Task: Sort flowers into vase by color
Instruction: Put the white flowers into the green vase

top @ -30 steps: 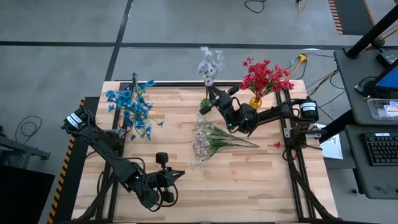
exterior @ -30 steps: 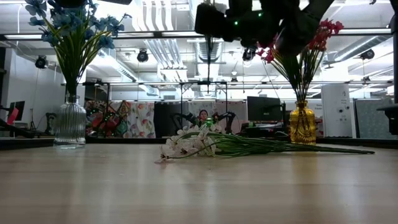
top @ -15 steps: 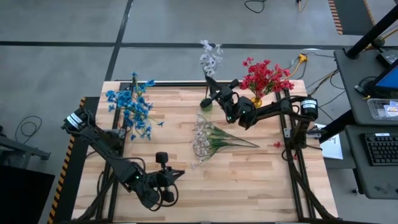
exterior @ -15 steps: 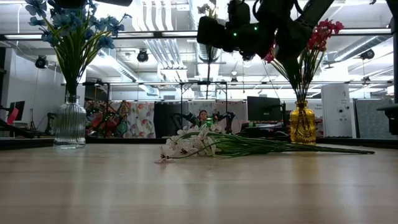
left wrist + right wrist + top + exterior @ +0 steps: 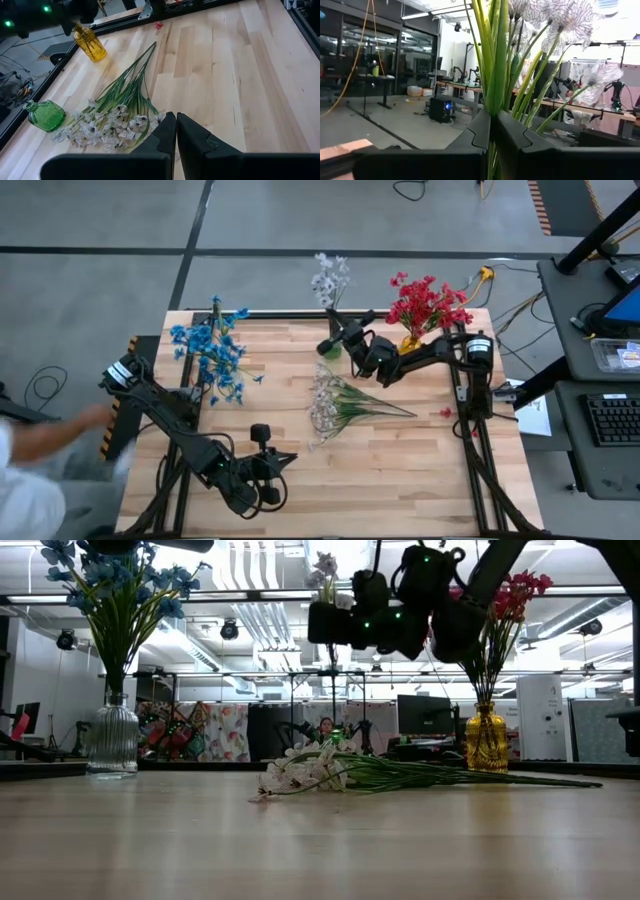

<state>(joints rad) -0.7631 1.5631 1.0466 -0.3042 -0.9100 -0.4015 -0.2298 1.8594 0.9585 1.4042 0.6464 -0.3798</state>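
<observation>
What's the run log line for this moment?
right pincer: shut on white spray, over green vase | left pincer: shut, idle

White flowers (image 5: pixel 335 405) flat mid-table; one spray (image 5: pixel 329 278) aloft.

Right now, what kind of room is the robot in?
Probably a big robotics lab or workshop. Past the wooden table are monitors on benches, ceiling pipes, and the table's metal frame stands on a bare concrete floor.
</observation>
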